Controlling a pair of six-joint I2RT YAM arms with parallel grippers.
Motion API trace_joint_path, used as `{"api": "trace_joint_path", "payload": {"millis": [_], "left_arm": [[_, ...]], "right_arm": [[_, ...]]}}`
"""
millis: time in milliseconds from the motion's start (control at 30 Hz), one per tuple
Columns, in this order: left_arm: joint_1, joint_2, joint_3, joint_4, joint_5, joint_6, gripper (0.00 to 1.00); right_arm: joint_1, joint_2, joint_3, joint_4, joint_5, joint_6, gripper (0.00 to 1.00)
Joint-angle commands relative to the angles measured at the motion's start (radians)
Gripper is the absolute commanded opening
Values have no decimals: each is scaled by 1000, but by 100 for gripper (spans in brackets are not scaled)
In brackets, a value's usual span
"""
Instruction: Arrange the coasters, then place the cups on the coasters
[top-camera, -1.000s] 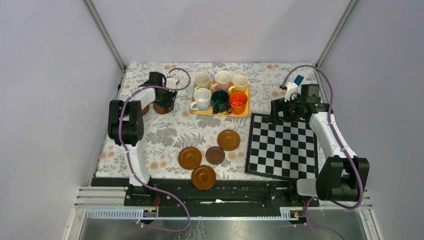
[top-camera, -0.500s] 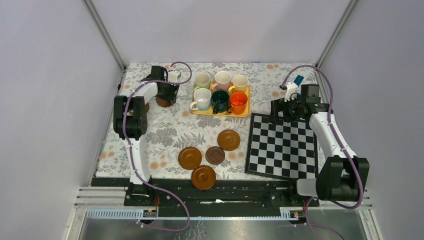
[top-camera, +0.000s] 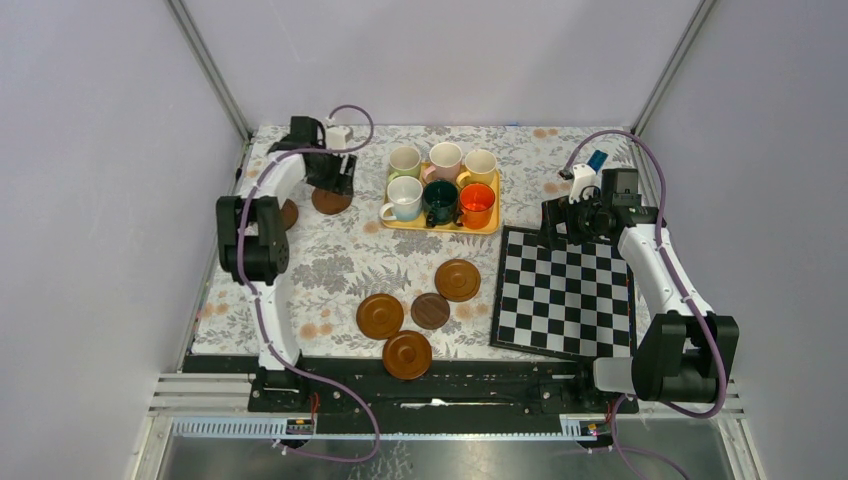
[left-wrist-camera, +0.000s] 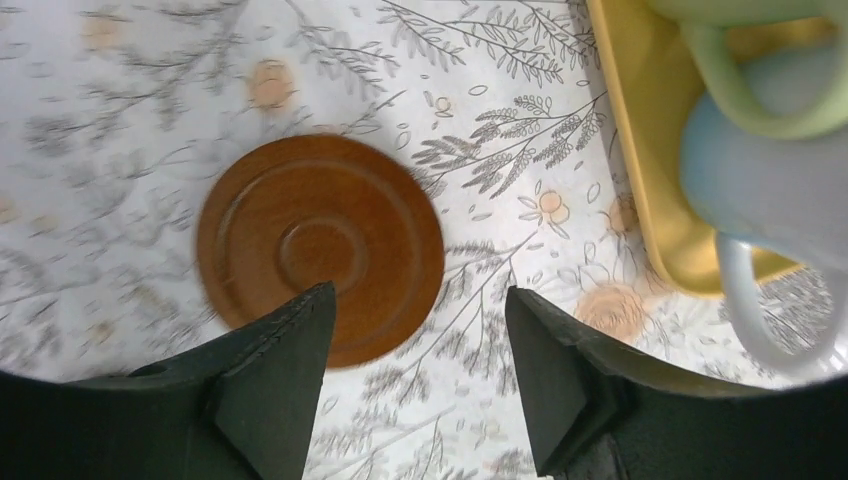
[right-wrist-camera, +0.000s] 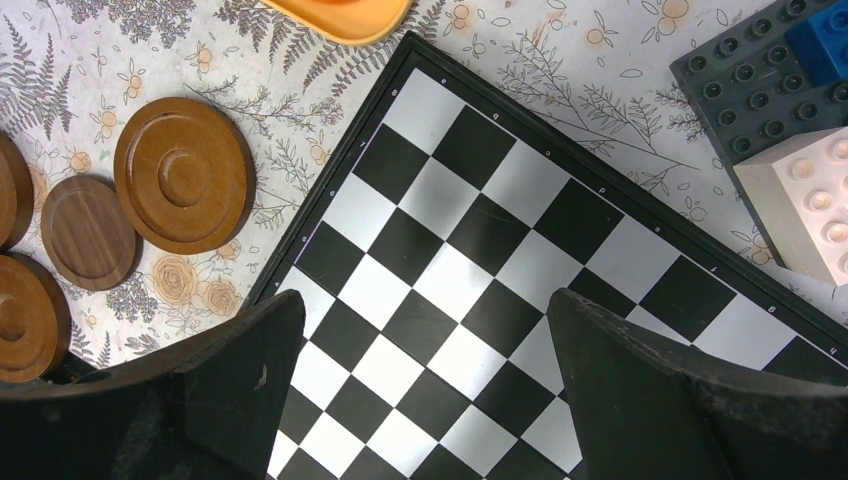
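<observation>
My left gripper (top-camera: 333, 181) (left-wrist-camera: 418, 293) hangs open over the far-left part of the table. Nothing is between its fingers. A brown coaster (top-camera: 331, 201) (left-wrist-camera: 320, 250) lies flat just beyond its left finger, free of the jaws. Another coaster (top-camera: 289, 213) peeks out behind the left arm. Several more coasters (top-camera: 457, 280) (right-wrist-camera: 183, 175) lie grouped near the front centre. Several cups stand on the yellow tray (top-camera: 438, 226) (left-wrist-camera: 640, 150), among them the light green cup (top-camera: 404, 160) (left-wrist-camera: 745, 90) and the pale blue cup (top-camera: 404, 198) (left-wrist-camera: 770, 180). My right gripper (top-camera: 562, 226) (right-wrist-camera: 425, 300) is open above the chequered board.
The black-and-white chequered board (top-camera: 565, 292) (right-wrist-camera: 480, 250) lies at the right. Toy building blocks (right-wrist-camera: 770, 80) sit beyond its far corner. A floral cloth (top-camera: 330, 265) covers the table. Grey walls close in the sides and back.
My left gripper has opened and let go of the coaster, which now lies on the cloth left of the tray. The gripper has moved toward the back. The right arm is still.
</observation>
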Motion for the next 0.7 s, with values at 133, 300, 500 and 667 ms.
{"api": "trace_joint_path", "payload": {"millis": [133,300,500,667], "left_arm": [[194,-260,-166,-56,78,84,70],[284,-258,-238,-39,95,102,67],[296,-229,-305,36,30,119,65],[297,-204,-345,107,-19,117,64]], "right_arm": [[8,-44,2,5,-22,-10,98],[8,-51,17,-16,-33,-17,98],[8,-50,8,-11,-39,-8,98],[7,-51,6,-12,-34,-6,98]]}}
